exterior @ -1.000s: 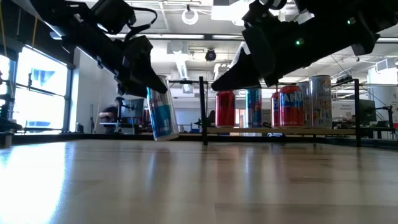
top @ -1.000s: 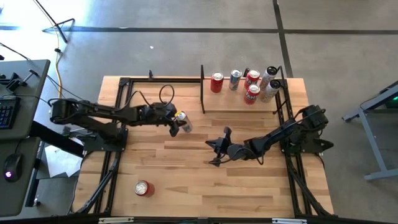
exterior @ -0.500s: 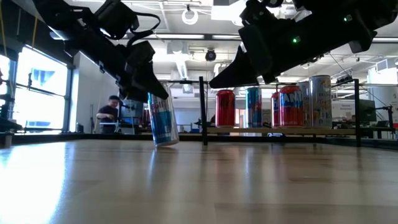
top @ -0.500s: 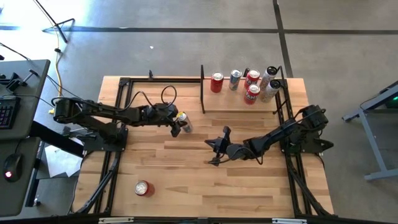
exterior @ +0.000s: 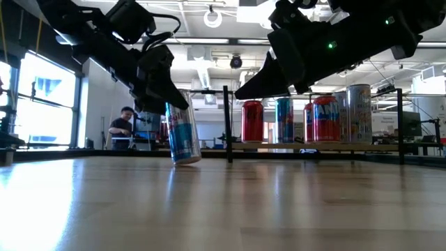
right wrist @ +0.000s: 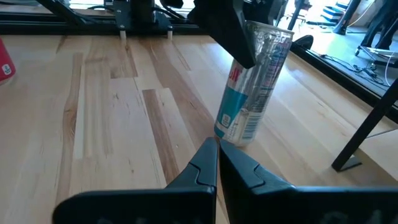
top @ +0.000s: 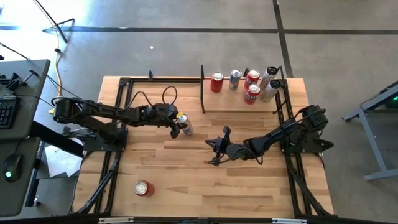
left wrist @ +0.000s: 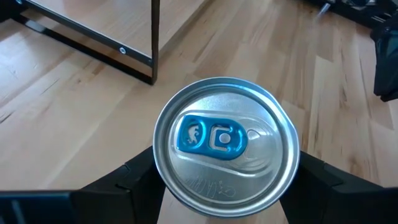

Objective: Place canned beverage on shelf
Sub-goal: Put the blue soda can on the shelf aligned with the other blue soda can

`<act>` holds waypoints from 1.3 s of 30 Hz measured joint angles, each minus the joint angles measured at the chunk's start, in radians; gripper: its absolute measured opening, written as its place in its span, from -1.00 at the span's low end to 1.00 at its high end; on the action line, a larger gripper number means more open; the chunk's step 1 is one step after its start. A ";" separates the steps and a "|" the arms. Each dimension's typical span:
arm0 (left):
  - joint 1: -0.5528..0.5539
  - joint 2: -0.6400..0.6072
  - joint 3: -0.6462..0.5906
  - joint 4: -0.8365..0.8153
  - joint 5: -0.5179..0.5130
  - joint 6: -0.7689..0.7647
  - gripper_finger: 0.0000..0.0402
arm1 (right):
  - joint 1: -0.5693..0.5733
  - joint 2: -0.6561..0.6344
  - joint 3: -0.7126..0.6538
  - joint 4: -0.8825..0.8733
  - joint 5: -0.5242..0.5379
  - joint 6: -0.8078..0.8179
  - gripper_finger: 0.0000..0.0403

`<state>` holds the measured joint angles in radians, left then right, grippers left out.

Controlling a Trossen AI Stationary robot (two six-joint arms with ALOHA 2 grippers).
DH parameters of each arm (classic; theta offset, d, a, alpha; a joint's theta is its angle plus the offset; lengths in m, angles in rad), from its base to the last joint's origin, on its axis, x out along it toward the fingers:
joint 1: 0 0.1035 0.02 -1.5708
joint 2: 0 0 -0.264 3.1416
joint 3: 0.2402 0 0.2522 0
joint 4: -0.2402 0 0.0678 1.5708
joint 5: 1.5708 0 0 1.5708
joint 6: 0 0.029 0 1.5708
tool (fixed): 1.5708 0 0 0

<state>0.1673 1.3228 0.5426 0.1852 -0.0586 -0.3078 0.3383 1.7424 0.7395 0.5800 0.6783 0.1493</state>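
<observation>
The left claw (exterior: 167, 87) has lowered the tilted silver-blue can (exterior: 182, 132) slightly.

No legible text, brand, number or sign anywhere, except large white letters, about AM or ANI, on a red shelf can. Printing on the blue-and-silver can (right wrist: 254, 87) between the left gripper's (left wrist: 227, 180) fingers: red marks and fine lines, too blurred to read. An emblem on its blue pull tab (left wrist: 211, 138), no letters. Labels on the other shelf cans (exterior: 312, 118) beyond: unreadable.
</observation>
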 joint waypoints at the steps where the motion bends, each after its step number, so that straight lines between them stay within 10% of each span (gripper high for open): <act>1: 0.000 0.000 0.000 0.000 0.000 0.004 0.19 | 0.000 0.000 0.000 0.000 0.000 0.000 -1.00; 18: 0.000 -0.002 0.044 -0.031 0.027 0.059 0.75 | -0.005 0.000 0.000 -0.018 -0.005 0.000 -1.00; 30: 0.000 -0.151 0.074 -0.118 0.046 0.165 0.77 | -0.104 0.008 0.001 0.095 -0.241 0.007 -1.00; 39: 0.015 -0.350 -0.193 0.086 -0.006 0.195 0.74 | -0.113 0.230 0.074 0.397 -0.223 -0.064 -0.91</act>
<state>0.1819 0.9729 0.3493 0.2714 -0.0643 -0.1128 0.2253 1.9721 0.8135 0.9772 0.4549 0.0856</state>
